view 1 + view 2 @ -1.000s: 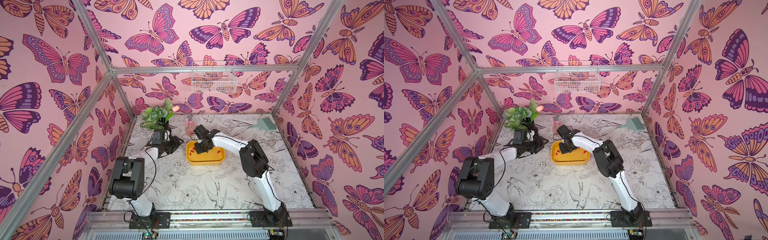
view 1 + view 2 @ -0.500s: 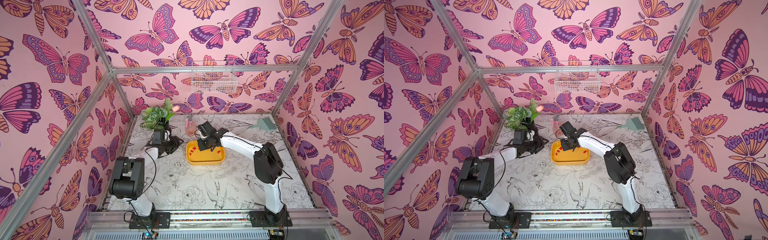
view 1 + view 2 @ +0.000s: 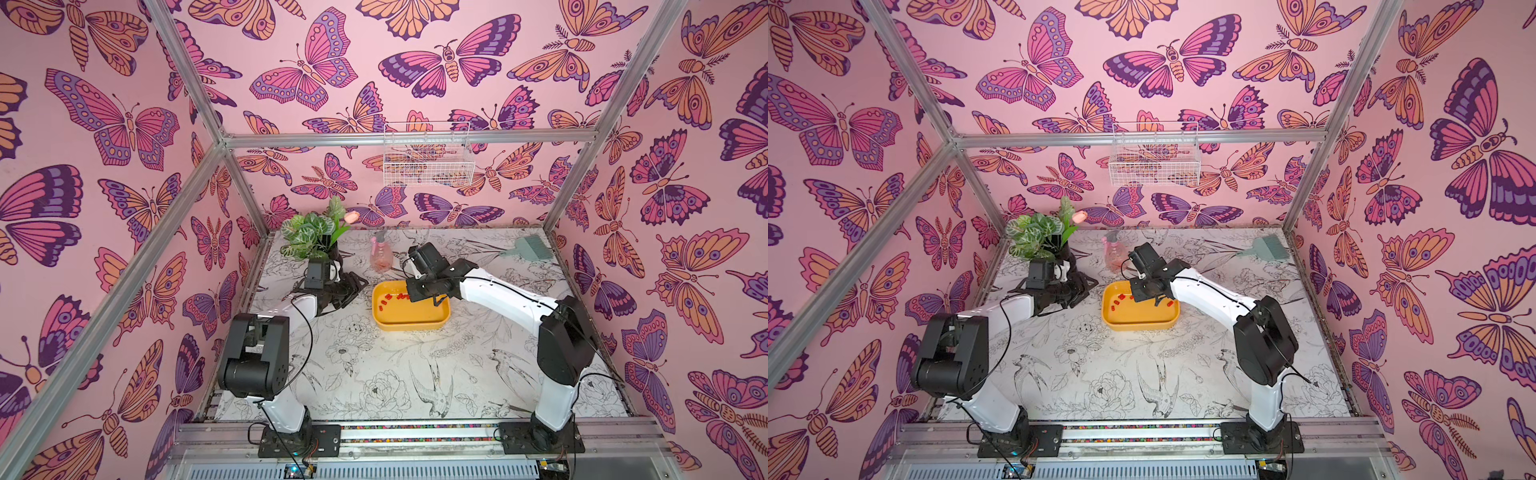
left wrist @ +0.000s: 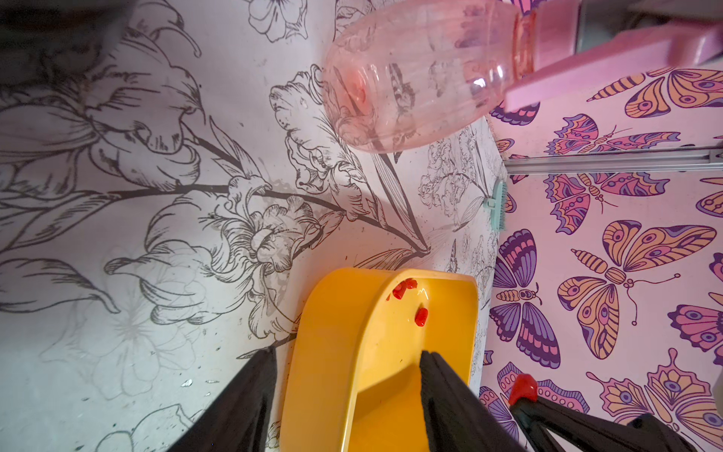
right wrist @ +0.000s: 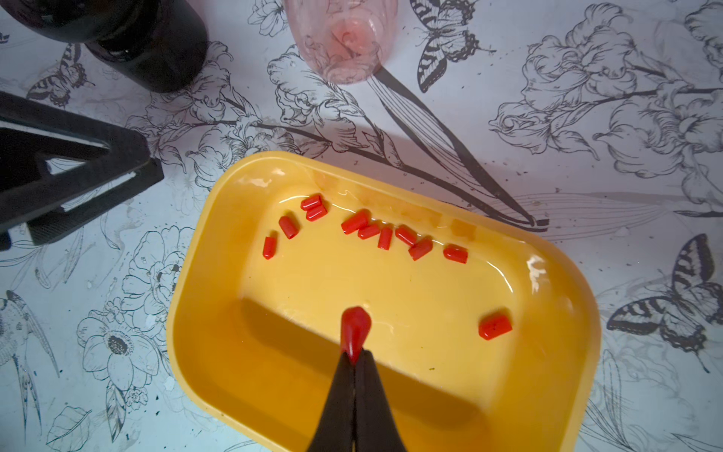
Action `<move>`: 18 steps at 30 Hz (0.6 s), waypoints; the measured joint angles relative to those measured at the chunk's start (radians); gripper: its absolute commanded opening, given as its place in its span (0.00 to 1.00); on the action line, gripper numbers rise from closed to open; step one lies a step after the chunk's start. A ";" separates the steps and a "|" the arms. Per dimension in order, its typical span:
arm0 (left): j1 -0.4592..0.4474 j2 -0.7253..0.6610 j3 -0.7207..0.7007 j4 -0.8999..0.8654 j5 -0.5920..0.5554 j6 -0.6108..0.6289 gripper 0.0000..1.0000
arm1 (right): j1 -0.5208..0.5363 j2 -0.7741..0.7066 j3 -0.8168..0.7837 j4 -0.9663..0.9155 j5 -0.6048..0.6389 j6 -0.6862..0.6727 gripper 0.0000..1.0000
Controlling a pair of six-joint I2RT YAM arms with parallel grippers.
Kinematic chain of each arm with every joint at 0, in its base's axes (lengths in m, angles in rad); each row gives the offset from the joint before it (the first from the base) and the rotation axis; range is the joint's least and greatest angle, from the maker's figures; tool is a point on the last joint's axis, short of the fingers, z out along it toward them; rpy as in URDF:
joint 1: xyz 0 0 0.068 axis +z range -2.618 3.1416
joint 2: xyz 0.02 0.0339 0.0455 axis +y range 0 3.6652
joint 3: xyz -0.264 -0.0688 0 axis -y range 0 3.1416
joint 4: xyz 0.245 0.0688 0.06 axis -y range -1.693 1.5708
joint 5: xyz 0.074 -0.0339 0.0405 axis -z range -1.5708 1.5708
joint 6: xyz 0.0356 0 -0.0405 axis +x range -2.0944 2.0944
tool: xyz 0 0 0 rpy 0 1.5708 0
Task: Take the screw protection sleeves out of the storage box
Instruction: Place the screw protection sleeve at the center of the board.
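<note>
Above the storage box (image 5: 195, 274), your right gripper (image 5: 354, 354) pinches one sleeve (image 5: 355, 326) — seemingly lifted clear — eleven sleeves (image 5: 384, 237) remain inside.

We see pink butterfly wallpaper (image 3: 124, 124) on every wall, aluminium frame bars (image 3: 311, 141) along the corners, a white wire basket (image 3: 428, 166) hanging at the back, and a flower-and-bird table cover (image 3: 395, 374).
</note>
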 measured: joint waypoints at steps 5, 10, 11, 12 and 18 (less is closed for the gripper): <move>0.000 0.000 0.000 0.000 0.000 0.000 0.64 | -0.001 -0.047 -0.068 -0.003 0.053 0.012 0.02; 0.000 0.000 0.000 0.000 0.000 0.000 0.64 | -0.023 -0.113 -0.150 -0.006 0.082 0.019 0.02; 0.000 0.000 0.000 0.000 0.000 0.000 0.64 | -0.032 -0.127 -0.164 -0.006 0.085 0.020 0.02; 0.000 0.000 0.000 0.000 0.000 0.000 0.64 | -0.042 -0.142 -0.177 -0.007 0.087 0.023 0.02; -0.001 0.000 0.000 0.000 0.000 0.000 0.64 | -0.131 -0.240 -0.273 -0.002 0.089 0.030 0.01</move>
